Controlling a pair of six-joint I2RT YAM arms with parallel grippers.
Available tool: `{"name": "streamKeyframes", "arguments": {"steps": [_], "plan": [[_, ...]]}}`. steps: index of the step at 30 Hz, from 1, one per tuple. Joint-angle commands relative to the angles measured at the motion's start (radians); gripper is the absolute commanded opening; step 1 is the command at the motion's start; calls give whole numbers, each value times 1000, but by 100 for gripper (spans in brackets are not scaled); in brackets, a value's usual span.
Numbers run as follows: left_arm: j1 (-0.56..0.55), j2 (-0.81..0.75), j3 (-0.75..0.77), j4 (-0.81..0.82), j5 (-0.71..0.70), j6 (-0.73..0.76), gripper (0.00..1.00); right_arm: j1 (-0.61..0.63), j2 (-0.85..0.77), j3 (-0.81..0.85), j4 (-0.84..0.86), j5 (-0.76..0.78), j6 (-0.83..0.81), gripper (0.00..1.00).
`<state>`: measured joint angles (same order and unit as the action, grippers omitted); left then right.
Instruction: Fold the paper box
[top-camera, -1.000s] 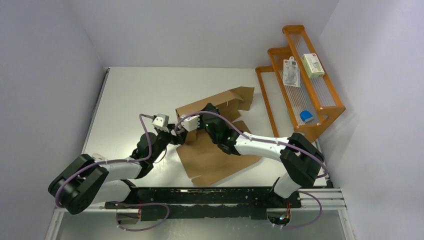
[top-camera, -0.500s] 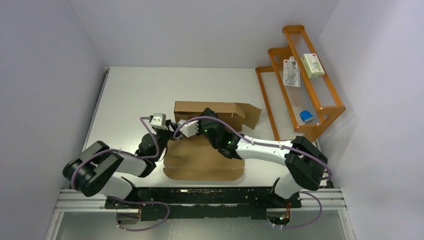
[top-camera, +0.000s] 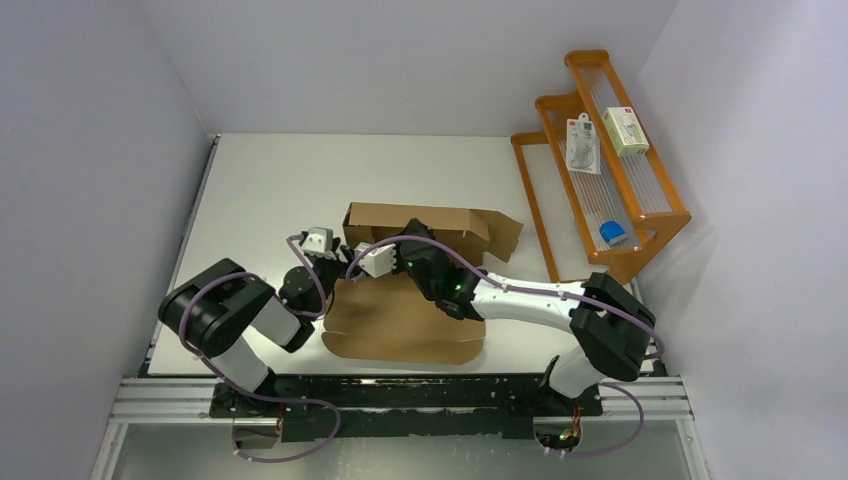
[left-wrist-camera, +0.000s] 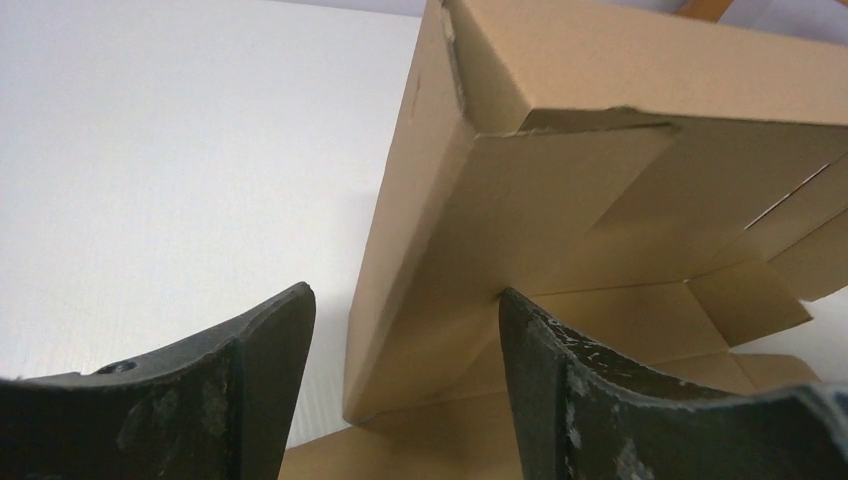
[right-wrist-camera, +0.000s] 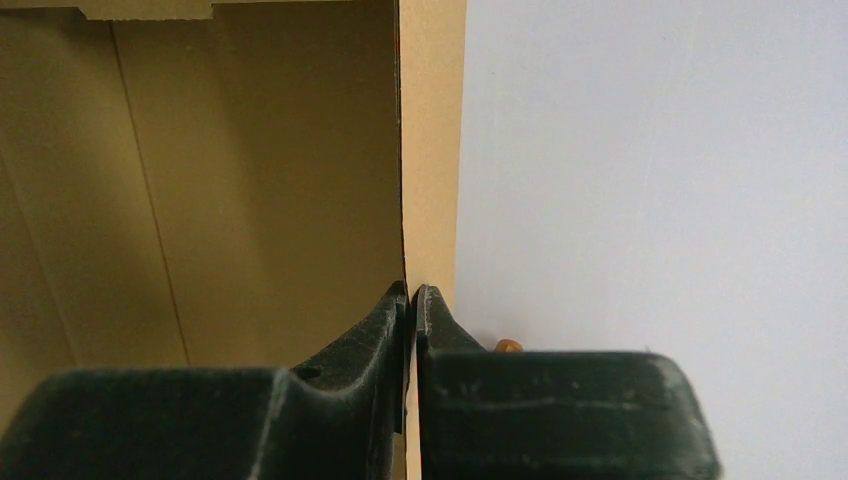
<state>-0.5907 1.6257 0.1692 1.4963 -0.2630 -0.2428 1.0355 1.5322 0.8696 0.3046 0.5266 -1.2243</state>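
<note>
The paper box (top-camera: 400, 320) is brown corrugated cardboard, half folded in the middle of the table. Its base panel lies flat and a long back wall (top-camera: 415, 215) stands up. My right gripper (top-camera: 398, 243) reaches over the base and is shut on the thin edge of an upright cardboard panel (right-wrist-camera: 430, 150); in the right wrist view the right gripper (right-wrist-camera: 412, 292) has both pads pressed on it. My left gripper (top-camera: 343, 270) is at the box's left end. In the left wrist view the left gripper (left-wrist-camera: 405, 293) is open around the box's raised corner (left-wrist-camera: 420, 300).
An orange wire-fronted rack (top-camera: 655, 190) stands at the back right, holding small white packages (top-camera: 583, 145) and a blue item (top-camera: 612, 233). Grey walls close in on the left, back and right. A metal rail (top-camera: 400, 395) runs along the near edge.
The box has swung from a tilted lie to square with the near edge and slid a little left, its back wall now upright. The left arm has drawn back; its jaws narrowed slightly.
</note>
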Motion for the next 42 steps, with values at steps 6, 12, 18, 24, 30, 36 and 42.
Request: {"name": "streamKeyframes", "arguments": {"steps": [6,12,18,24,30,36,42], "plan": [[43,80,44,247,84,-20,71,11,20,9,-147,-82,47,8],[43,137,58,332,50,-41,66,14,38,25,-163,-79,43,8],[43,168,97,334,-22,-94,56,16,44,52,-199,-106,60,8],[43,160,133,334,-81,-120,47,16,48,79,-246,-128,86,8],[43,175,167,335,-131,-134,41,16,56,94,-262,-136,95,8],[42,204,198,335,-188,-149,35,15,65,127,-295,-154,106,8],[42,228,219,336,-242,-134,37,17,75,149,-334,-166,121,8]]}}
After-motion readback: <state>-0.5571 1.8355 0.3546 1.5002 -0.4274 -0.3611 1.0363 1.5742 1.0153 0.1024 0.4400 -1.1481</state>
